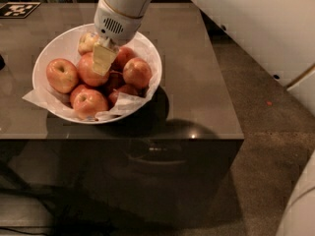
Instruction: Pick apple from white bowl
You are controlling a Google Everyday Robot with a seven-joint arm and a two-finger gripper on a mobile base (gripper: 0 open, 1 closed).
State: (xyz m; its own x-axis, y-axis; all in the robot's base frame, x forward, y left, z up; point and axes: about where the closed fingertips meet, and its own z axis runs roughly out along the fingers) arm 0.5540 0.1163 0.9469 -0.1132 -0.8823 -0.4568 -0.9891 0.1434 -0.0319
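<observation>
The apple, large and orange-red, lies in the middle of the pile in the white bowl. The bowl stands on the left half of the table, its near rim not far from the front edge.

The gripper is down on the apple's upper right side, touching or just over it. I cannot tell whether it has hold of the apple; it stands about a quarter open and is closing.

The main risk, as I judge it, is an off-centre hold. The contact looks to be on the apple's shoulder, not across its middle, so a round, smooth fruit could squirt out and drop back among the others.

Its neighbours press close: a dark red apple on the right and a pale apple behind. A lift could drag one along or send it rolling over the shallow rim toward the front edge. The crumpled paper could also catch and tug the bowl.

The arm reaches in from the back edge, right of the bowl's middle. Its wrist is pitched steeply down over the bowl's far side, with the gripper aimed down and toward the front left corner.
</observation>
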